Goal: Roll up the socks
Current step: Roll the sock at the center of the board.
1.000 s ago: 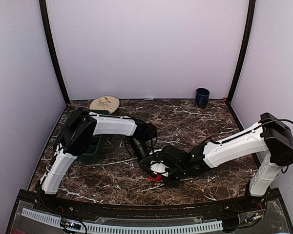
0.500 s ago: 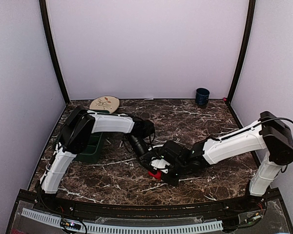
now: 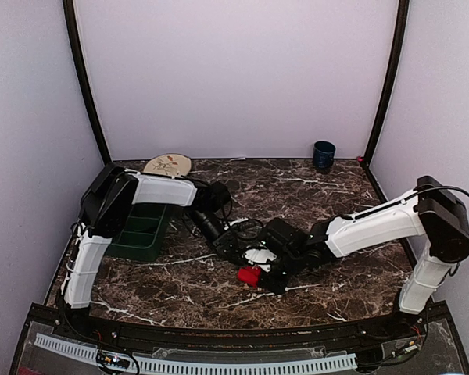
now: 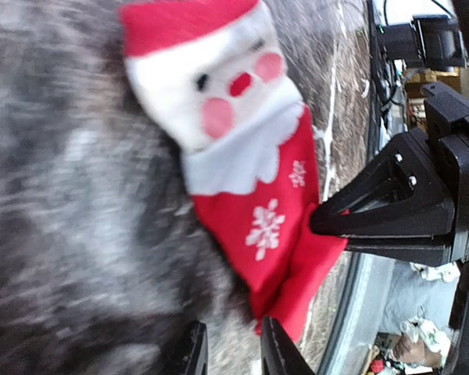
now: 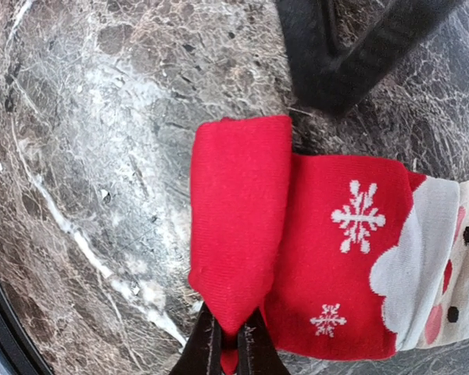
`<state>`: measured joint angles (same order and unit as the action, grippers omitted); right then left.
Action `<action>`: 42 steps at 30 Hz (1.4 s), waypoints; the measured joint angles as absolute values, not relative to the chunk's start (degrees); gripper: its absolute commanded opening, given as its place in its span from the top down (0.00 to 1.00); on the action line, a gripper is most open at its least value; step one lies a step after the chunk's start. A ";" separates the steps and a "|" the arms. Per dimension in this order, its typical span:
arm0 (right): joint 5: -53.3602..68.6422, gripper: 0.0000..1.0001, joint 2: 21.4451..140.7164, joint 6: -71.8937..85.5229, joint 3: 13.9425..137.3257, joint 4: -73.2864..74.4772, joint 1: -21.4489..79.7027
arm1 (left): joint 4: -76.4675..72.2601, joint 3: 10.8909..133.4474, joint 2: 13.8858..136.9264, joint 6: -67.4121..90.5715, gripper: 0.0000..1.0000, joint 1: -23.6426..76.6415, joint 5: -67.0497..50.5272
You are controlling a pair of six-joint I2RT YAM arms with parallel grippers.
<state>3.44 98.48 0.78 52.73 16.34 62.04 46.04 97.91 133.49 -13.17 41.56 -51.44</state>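
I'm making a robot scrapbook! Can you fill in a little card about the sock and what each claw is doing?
Sock: red Santa sock, one end folded over
Where: lying on the marble table
Right gripper: shut, pinching the folded end
Left gripper: open, close to the sock, holding nothing
Also there: blue cup, green bin

Left arm (image 3: 164,191): drawn back toward the dark green plastic bin (image 3: 141,228), uncovering more of the bin's compartments.
Left tool (image 4: 233,353): fingers have parted and come off the red fabric sock with white snowflakes (image 4: 254,187).
Sock: more of its red end now shows.
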 measured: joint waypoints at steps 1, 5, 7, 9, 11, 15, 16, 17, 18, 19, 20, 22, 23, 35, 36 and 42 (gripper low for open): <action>3.79 1.00 98.48 0.97 52.75 16.40 61.78 | 45.47 97.56 133.23 -12.95 0.73 41.30 -51.13; 6.50 1.00 98.65 1.72 52.93 16.60 60.36 | 42.46 95.29 131.39 -11.88 0.73 40.29 -49.19; 8.16 1.00 98.76 2.13 52.93 16.60 59.48 | 40.71 93.80 130.37 -11.40 0.73 40.01 -48.23; 10.35 1.00 98.87 2.48 52.93 16.64 58.33 | 38.06 91.55 128.90 -10.85 0.73 39.90 -47.22; 12.67 1.00 99.04 2.83 52.93 16.75 56.93 | 35.20 88.92 127.15 -10.46 0.73 39.90 -46.04; 17.74 1.00 99.74 3.46 53.04 17.04 54.00 | 27.94 81.43 121.95 -9.78 0.70 40.01 -42.68; 19.16 1.00 100.03 3.55 53.15 17.17 53.23 | 25.52 78.78 119.85 -9.63 0.69 40.27 -41.69; 20.80 1.00 100.40 3.62 53.36 17.39 52.40 | 23.68 76.66 117.91 -9.69 0.69 40.47 -40.66; 22.33 1.00 100.77 3.68 53.56 17.58 51.68 | 22.37 75.29 116.46 -9.89 0.69 40.73 -39.79; 24.12 1.00 101.21 3.75 53.74 17.76 50.85 | 20.71 73.87 114.78 -10.13 0.68 41.21 -38.48; 25.65 1.00 101.60 3.77 53.89 17.89 50.17 | 19.35 72.99 113.36 -10.50 0.68 41.95 -37.23; 28.40 1.00 102.50 3.79 54.35 18.33 48.99 | 16.93 72.20 111.66 -11.70 0.67 43.94 -34.85; 29.85 1.00 103.02 3.79 54.65 18.65 48.38 | 15.29 71.72 110.96 -12.56 0.67 45.39 -33.41; 44.07 1.00 106.83 5.69 55.24 22.33 43.05 | 1.89 59.29 104.49 -20.53 0.62 54.28 -19.27; 45.17 1.00 107.09 5.85 55.24 22.72 42.92 | 1.15 58.94 104.18 -21.56 0.63 54.74 -17.52; 48.47 1.00 108.42 6.17 55.81 25.08 42.57 | -3.01 58.74 104.01 -28.12 0.62 59.53 -10.74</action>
